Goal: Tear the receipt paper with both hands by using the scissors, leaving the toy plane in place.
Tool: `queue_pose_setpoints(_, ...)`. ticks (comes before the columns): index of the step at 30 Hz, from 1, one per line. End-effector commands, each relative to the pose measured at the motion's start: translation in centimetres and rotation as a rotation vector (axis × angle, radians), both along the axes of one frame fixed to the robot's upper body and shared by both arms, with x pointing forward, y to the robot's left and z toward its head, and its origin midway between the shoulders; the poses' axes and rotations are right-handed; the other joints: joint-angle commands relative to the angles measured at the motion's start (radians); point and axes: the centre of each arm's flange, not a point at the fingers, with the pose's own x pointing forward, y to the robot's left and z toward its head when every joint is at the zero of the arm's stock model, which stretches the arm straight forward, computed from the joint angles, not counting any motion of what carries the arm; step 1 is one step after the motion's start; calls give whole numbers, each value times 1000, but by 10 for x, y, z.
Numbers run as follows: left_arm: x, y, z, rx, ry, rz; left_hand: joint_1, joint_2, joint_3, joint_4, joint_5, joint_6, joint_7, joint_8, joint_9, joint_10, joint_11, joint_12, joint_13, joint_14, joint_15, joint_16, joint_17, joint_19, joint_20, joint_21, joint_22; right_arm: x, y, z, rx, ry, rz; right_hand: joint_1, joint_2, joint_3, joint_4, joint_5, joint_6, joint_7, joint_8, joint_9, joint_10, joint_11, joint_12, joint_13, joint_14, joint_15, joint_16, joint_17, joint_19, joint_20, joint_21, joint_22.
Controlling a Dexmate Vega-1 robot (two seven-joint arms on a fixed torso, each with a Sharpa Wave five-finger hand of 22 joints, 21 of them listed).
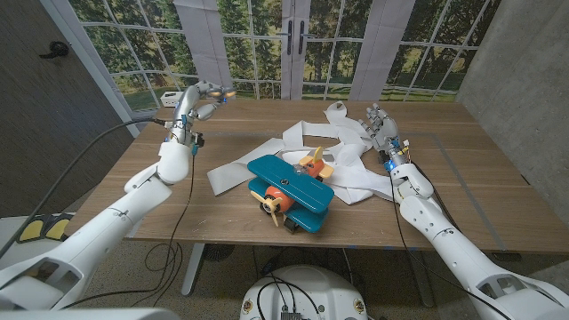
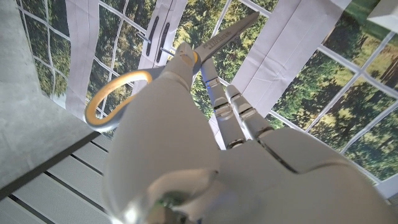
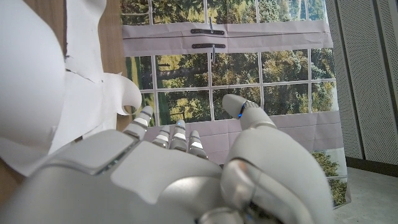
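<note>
My left hand (image 1: 199,100) is raised above the table's far left corner and holds the scissors (image 1: 219,92). In the left wrist view the hand (image 2: 205,143) grips the scissors (image 2: 180,62) by their orange-lined grey handle, blades pointing away. The white receipt paper (image 1: 307,151) lies in crumpled loops across the middle of the table. On it stands the teal and orange toy plane (image 1: 289,188). My right hand (image 1: 380,126) stands open at the paper's right end, fingers up and apart. In the right wrist view the paper (image 3: 81,81) curls beside that hand (image 3: 180,168).
The wooden table (image 1: 453,178) has bare wood at its right and near left. Black cables run along both arms over the table's edge. A windowed backdrop (image 1: 293,44) stands behind the table.
</note>
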Motion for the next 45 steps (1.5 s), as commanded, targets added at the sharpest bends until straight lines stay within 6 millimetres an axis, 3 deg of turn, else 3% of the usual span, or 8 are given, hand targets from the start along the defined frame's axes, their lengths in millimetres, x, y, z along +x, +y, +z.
queue_pose_setpoints(1,4,-6,-9,-128,-4,-78,-3,-6,-5,0,7,6,9,5,0,12,1,2,9,92,-196,-4,0,13,-4,4,2,-1,0,4,-13,-15,-18,-7,-3,9,1,5,4,-2,2,3,3,-5,2,3,2,1,6,0,8,0,4,3)
queue_pose_setpoints(20,-8,-36,-3,-177,-131,-53,-5,-7,-8,0,11,-19,23,12,27,19,-1,-20,5,106,-197,-18,-14,24,-1,8,6,-12,10,11,-58,-34,6,-11,-2,15,1,8,12,0,4,3,12,0,5,4,19,6,12,0,24,-1,8,3)
queue_pose_setpoints(25,-8,-40,4,-162,-165,-50,-6,-8,-9,1,11,-21,26,11,27,18,0,-26,3,108,-196,-22,-16,22,1,8,7,-13,16,12,-74,-31,63,-16,0,19,4,9,6,-2,1,3,18,22,7,5,29,15,16,3,36,31,11,4)
queue_pose_setpoints(31,-7,-41,7,-181,-202,-51,-6,-6,-9,1,12,-23,26,10,29,17,0,-32,2,110,-197,-25,-18,21,1,7,7,-19,19,16,-77,-44,120,-23,1,18,9,6,1,-1,-1,3,19,31,8,6,31,22,17,5,40,39,12,5)
queue_pose_setpoints(33,-4,-41,7,-189,-211,-59,-6,-6,-10,1,12,-22,27,10,28,19,0,-31,3,110,-196,-26,-18,21,2,7,7,-18,19,16,-74,-38,143,-59,-13,-8,27,-21,-4,-5,-2,3,16,27,7,10,39,41,23,10,43,64,11,7)
queue_pose_setpoints(37,1,-41,7,-194,-221,-71,-7,-6,-10,1,12,-24,28,9,28,21,0,-32,5,112,-197,-27,-19,20,-3,7,8,-19,17,16,-76,-25,164,-100,-38,-47,42,-76,1,-5,0,4,17,31,9,13,54,54,29,12,50,66,12,8)
queue_pose_setpoints(41,5,-41,5,-205,-232,-81,-7,-5,-10,2,12,-24,29,8,28,19,0,-37,4,112,-197,-31,-21,14,-13,5,8,-23,15,20,-79,-26,184,-131,-40,-74,55,-136,16,-8,5,5,27,31,14,16,73,38,37,14,72,64,18,11)
queue_pose_setpoints(45,9,-41,3,-220,-251,-99,-7,-4,-10,2,12,-27,30,8,30,18,1,-41,4,115,-197,-31,-19,12,-15,4,8,-24,16,27,-158,-34,281,-153,-45,-96,61,-188,20,-4,5,5,26,33,14,19,92,49,45,15,97,68,25,13)
